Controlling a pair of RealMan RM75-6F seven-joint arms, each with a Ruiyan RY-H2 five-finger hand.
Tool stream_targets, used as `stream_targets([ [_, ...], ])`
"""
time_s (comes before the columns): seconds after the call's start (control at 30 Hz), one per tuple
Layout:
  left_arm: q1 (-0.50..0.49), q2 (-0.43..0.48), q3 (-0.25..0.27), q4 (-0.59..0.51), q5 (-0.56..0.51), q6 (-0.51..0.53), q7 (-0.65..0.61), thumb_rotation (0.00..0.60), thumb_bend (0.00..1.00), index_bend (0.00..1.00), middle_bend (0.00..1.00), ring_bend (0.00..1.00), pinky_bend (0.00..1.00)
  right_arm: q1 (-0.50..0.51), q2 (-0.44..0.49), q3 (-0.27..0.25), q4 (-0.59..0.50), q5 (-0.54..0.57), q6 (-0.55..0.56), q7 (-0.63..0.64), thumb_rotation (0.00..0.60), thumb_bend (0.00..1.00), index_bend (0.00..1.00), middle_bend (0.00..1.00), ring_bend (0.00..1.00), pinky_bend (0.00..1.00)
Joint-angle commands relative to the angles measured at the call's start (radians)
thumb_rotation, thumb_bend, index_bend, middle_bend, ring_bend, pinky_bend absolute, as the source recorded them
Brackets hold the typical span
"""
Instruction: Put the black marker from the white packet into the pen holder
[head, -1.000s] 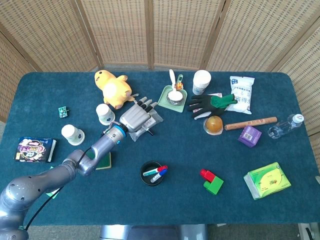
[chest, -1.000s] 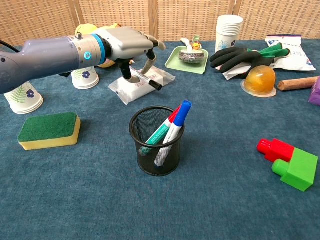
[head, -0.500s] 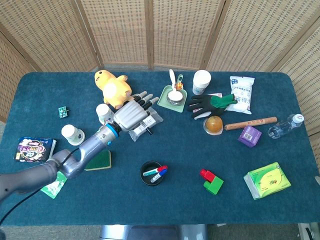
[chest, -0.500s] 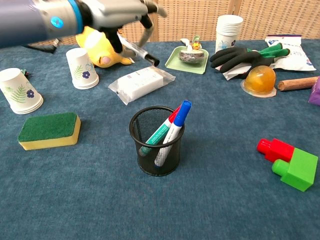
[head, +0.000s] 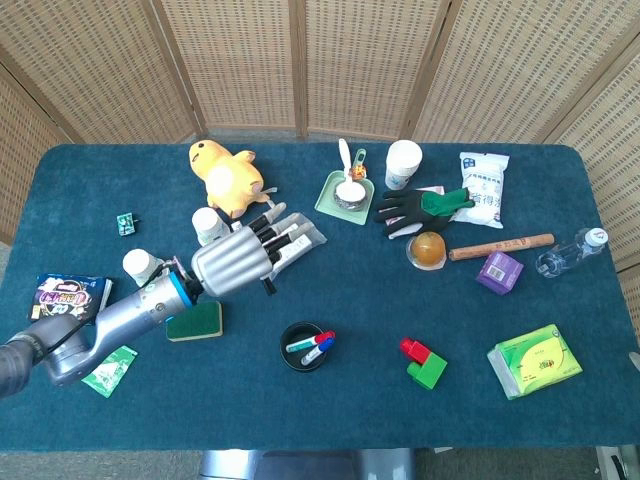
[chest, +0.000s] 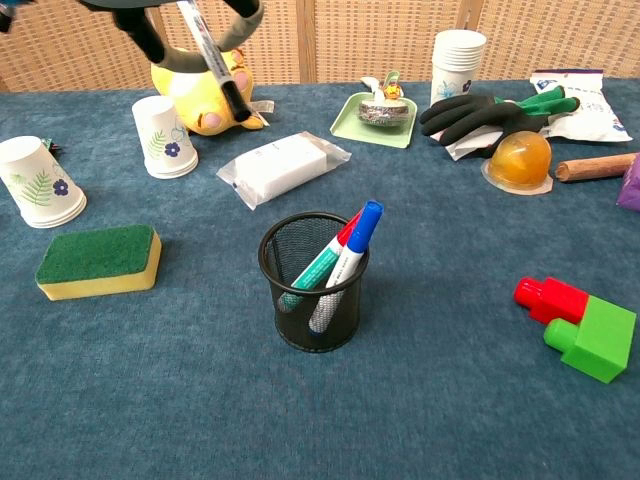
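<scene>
I've got the black marker (chest: 213, 60) up off the white packet (chest: 283, 167) now — a second ago it was barely clear, and now my left robot hand (head: 232, 262) has it pinched high above the tabletop (head: 420, 300), tip hanging down. The packet lies back where it was, beside the yellow plush duck (head: 228, 176). Lift is done, so next I judge it's a carry right and forward to the mesh pen holder (chest: 314, 281), which already holds two markers. Right robot hand isn't showing.
</scene>
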Motion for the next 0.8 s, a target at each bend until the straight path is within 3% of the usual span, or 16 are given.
stream_targets([
  [0.03,0.018,0.04,0.018,-0.055,0.058,0.027,0.071,0.6,0.38,0.59,0.0,0.0,0.14,0.0,0.0,0.0,-0.001,-0.002,0.001,0.001,0.6,0.0,0.19,0.0,0.0,0.0],
  [0.13,0.012,0.071,0.019,-0.112,0.108,0.011,0.16,0.6,0.38,0.59,0.0,0.0,0.14,0.0,0.0,0.001,0.0,-0.003,0.003,0.01,0.6,0.0,0.19,0.0,0.0,0.0],
  [0.3,0.011,0.079,-0.006,-0.182,0.088,-0.04,0.266,0.6,0.38,0.59,0.0,0.0,0.13,-0.001,0.0,0.005,0.007,-0.001,0.004,0.021,0.6,0.0,0.19,0.0,0.0,0.0],
  [0.8,-0.056,-0.124,-0.077,-0.219,-0.008,-0.234,0.627,0.6,0.38,0.58,0.0,0.0,0.15,-0.007,0.014,0.011,0.023,0.007,-0.007,0.091,0.6,0.0,0.19,0.0,0.0,0.0],
])
